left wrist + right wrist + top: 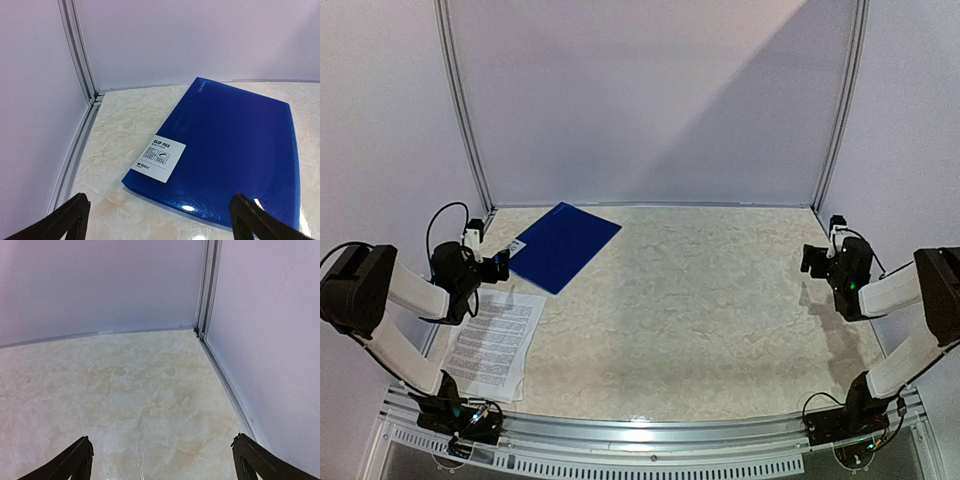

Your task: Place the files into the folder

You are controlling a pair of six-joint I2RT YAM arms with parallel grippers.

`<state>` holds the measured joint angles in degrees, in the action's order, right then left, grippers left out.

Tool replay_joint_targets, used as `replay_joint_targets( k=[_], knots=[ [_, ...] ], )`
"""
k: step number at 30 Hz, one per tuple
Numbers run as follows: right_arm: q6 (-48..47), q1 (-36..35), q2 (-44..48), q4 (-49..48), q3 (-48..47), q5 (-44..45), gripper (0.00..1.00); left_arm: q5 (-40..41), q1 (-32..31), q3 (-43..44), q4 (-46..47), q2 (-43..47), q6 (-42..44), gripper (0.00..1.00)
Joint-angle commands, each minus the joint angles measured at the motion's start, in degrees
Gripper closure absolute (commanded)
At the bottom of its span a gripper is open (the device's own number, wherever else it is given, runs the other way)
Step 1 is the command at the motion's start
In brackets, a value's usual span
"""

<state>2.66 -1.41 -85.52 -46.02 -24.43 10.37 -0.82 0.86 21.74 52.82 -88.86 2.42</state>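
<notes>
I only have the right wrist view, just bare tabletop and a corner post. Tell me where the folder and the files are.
Observer: The folder lies closed at the far left of the table.
Operator: Now the files.
Observer: The files lie flat at the near left, nearer the table's front edge than the folder.
Operator: Report the left hand.
Observer: The left hand is open and holds nothing, pointed at the folder's corner with the white label.
</notes>
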Motion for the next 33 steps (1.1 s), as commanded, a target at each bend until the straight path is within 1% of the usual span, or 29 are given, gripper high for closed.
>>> replay_joint_targets(
  k=[1,4,6,8,9,10,11,12,13,16,18,19,21,22,23,25,27,28,31,33],
  knots=[
    [1.64,0.21,9.87,16.61,-9.37,-2.3,0.01,0.29,-0.66,0.67,-0.4,-0.17,0.56,0.0],
    [3.86,0.25,13.83,23.44,-13.65,-8.44,0.01,0.29,-0.63,0.65,-0.4,-0.22,0.56,0.0],
    [5.66,0.13,15.25,28.83,-15.72,-14.83,0.01,0.05,-0.62,0.68,-0.41,-0.18,0.69,0.0],
    [7.27,-0.26,16.14,31.95,-16.44,-20.83,0.01,-2.87,-0.69,1.07,-1.2,0.59,1.72,0.0],
    [8.26,-0.9,16.76,33.32,-16.84,-22.94,0.01,-3.89,-0.69,2.07,-3.61,2.02,2.16,0.0],
    [8.84,-1.79,17.26,35.16,-17.39,-24.24,0.01,-4.86,-0.69,4.76,-10.11,4.24,2.37,0.01],
    [9.25,-2.95,17.56,37.74,-18.08,-24.52,0.01,-5.91,-0.67,8.9,-22.12,6.18,2.6,0.0],
    [9.37,-4.38,18.26,39.18,-18.66,-23.89,0.01,-8.07,-0.68,15.91,-30.96,7.49,5.01,0.0],
    [9.45,-5.84,18.65,40.32,-19.14,-23.15,0.01,-11.72,-0.69,21.26,-39.9,8.0,9.2,0.0],
    [9.85,-9.94,20.15,41.95,-20.42,-20.77,0.01,-13.95,-0.68,33.89,-60.19,6.29,23.04,0.0],
    [10.65,-11.77,20.66,42.39,-21.25,-20.38,0.01,-14.39,-0.67,40.44,-72.02,3.6,36.83,0.0],
    [11.18,-12.64,20.85,42.33,-21.62,-20.39,0.01,-14.2,-0.64,42.78,-77.15,2.18,45.03,0.0],
    [12.02,-14.4,20.98,42.19,-22.15,-20.56,0.01,-11.9,-0.68,45.36,-85.87,-0.03,61.04,0.0],
    [12.13,-15.33,21.03,42.23,-22.46,-20.53,0.01,-9.67,-0.67,44.74,-86.51,-0.35,67.36,0.0],
    [12.19,-16.16,21.01,42.17,-22.81,-20.52,0.01,-7.3,-0.68,43.06,-84.01,0.1,72.28,0.0],
    [12.41,-17.77,21.02,41.69,-23.18,-20.45,0.01,-3.63,-0.68,37.75,-75.68,0.93,83.34,0.0],
    [12.44,-19.14,21.01,41.02,-23.29,-20.25,0.01,-1.08,-0.64,34.09,-66.73,-0.21,91.65,0.01],
    [12.55,-19.86,21.0,40.52,-23.38,-20.42,0.01,-0.26,-0.68,33.54,-62.25,-1.64,93.94,0.03],
    [12.72,-21.02,20.6,40.01,-23.54,-20.53,0.01,0.63,-0.69,34.64,-58.6,-6.24,95.84,0.15],
    [12.81,-21.62,20.49,39.95,-23.5,-20.28,0.01,0.64,-0.64,33.85,-54.56,-8.94,98.07,0.22]
  ],
)
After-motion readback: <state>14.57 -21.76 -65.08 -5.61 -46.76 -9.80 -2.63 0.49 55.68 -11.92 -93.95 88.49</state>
